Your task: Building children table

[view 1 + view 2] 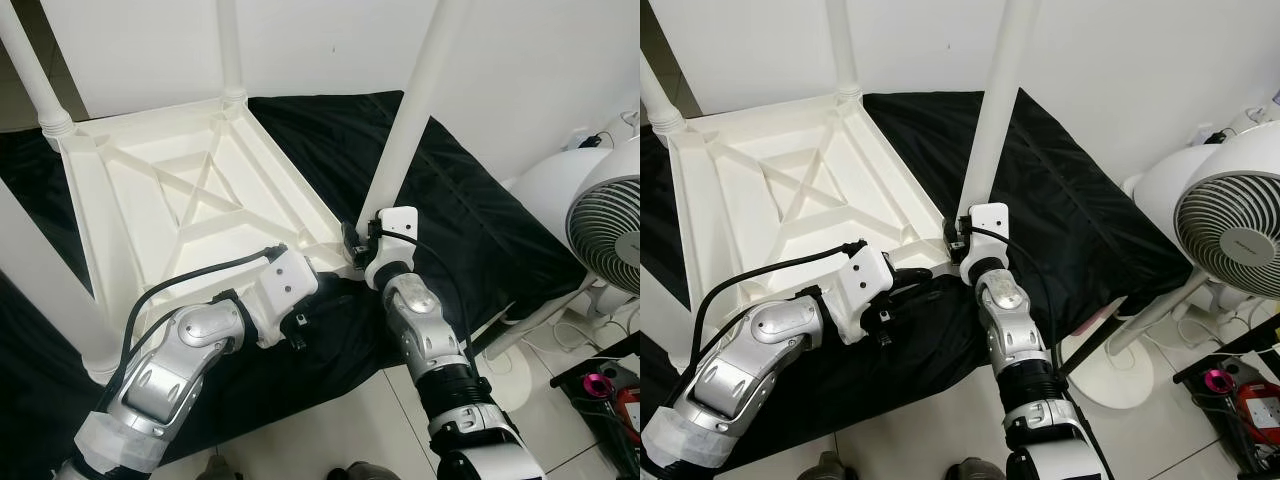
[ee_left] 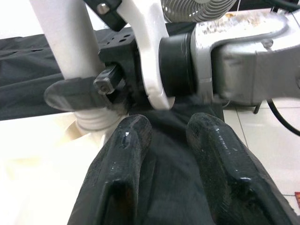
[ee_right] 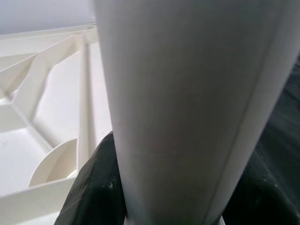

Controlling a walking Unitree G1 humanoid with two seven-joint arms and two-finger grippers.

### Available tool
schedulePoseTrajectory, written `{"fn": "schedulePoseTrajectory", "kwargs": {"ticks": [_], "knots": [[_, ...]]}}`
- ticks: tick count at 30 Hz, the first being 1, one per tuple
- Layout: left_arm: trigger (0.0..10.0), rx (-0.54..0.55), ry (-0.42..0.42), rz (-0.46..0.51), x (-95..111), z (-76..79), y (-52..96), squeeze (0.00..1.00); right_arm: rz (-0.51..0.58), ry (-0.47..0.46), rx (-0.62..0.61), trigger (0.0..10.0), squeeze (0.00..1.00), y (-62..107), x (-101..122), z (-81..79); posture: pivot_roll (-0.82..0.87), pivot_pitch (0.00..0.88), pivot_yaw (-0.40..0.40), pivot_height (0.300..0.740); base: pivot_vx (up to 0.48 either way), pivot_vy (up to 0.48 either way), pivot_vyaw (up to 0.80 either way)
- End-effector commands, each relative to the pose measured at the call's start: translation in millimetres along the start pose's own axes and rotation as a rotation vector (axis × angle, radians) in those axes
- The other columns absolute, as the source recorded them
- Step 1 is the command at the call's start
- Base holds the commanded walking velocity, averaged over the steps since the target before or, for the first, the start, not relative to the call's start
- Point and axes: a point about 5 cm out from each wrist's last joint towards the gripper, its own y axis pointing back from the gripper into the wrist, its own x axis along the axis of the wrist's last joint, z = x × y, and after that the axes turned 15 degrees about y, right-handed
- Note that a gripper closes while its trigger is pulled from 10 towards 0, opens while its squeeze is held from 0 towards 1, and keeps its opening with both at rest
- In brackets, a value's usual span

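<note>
The right gripper (image 1: pixel 362 240) is clamped round the foot of a white table leg (image 1: pixel 410 110), one black finger on each side of it, just above the ribbed collar where the leg enters the corner socket. The left gripper (image 2: pixel 168 154) hovers low just beside that same corner, its two fingers (image 2: pixel 119 159) slightly apart and holding nothing.

The leg belongs to the children's table (image 1: pixel 190 200), which lies upside down on a black cloth (image 1: pixel 460 200) spread over a raised table — ribbed underside up, the other legs already standing in their corners. It looks like hollow moulded plastic: light, stiff, and smooth enough to slip through the pads if twisted hard. The low hold near the collar seems the right one, since a grip higher up would lever the leg sideways in its socket. The tabletop itself is probably light enough to skate on the cloth, so the left gripper may need to press down on the rim beside the corner.

Around it: a white pedestal fan (image 1: pixel 610 225) stands near the right arm's elbow — the likeliest thing to be bumped — and a pink-tipped appliance (image 1: pixel 600 385) lies by its base on the tiled floor (image 1: pixel 330 430).
</note>
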Motion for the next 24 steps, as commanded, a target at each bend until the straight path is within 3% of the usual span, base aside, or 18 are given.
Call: {"fn": "schedulePoseTrajectory", "kwargs": {"ticks": [1,10,11,17,20,21,22,23,24], "knots": [[10.0,-0.010,0.004,0.001,0,3.8,-2.0,0.00,-0.092,-0.052,-0.030,10.0,0.00,5.6,-14,-5.9,-0.07,0.037,-0.041,0.740,0.000,0.000,0.00],[10.0,-0.016,0.005,0.002,0,4.5,-3.6,0.00,-0.102,-0.029,-0.055,10.0,0.00,7.7,-9,-2.6,-0.07,0.031,-0.045,0.740,0.000,0.000,0.00],[10.0,-0.015,0.005,0.003,0,4.1,-3.3,0.00,-0.093,-0.033,-0.049,10.0,1.00,8.1,-7,-2.3,-0.07,0.029,-0.047,0.740,0.000,0.000,0.00],[10.0,-0.012,0.007,0.004,0,4.1,-2.5,0.00,-0.062,-0.049,-0.034,10.0,1.00,10.3,-2,-2.0,-0.07,0.029,-0.047,0.740,0.000,0.000,0.00],[10.0,-0.012,0.004,0.005,0,5.4,-1.9,0.00,-0.029,-0.038,0.066,10.0,1.00,18.6,-1,3.2,-0.07,0.028,-0.052,0.740,0.000,0.000,0.00],[10.0,-0.010,0.004,0.005,0,5.0,-1.9,0.00,-0.020,-0.028,0.092,10.0,0.38,21.0,-2,5.7,-0.07,0.026,-0.053,0.740,0.000,0.000,0.00],[10.0,-0.009,0.004,0.005,0,4.6,-1.9,0.00,-0.016,-0.022,0.104,10.0,0.38,22.2,-2,7.1,-0.07,0.026,-0.053,0.740,0.000,0.000,0.00],[10.0,-0.007,0.004,0.005,0,3.9,-1.8,0.00,-0.007,0.000,0.130,10.0,0.00,24.1,-3,11.4,-0.07,0.025,-0.052,0.740,0.000,0.000,0.00],[10.0,-0.006,0.003,0.006,1,3.5,-1.7,0.00,0.003,0.019,0.147,10.0,0.00,25.5,-4,16.4,-0.07,0.025,-0.052,0.740,0.000,0.000,0.00]]}}
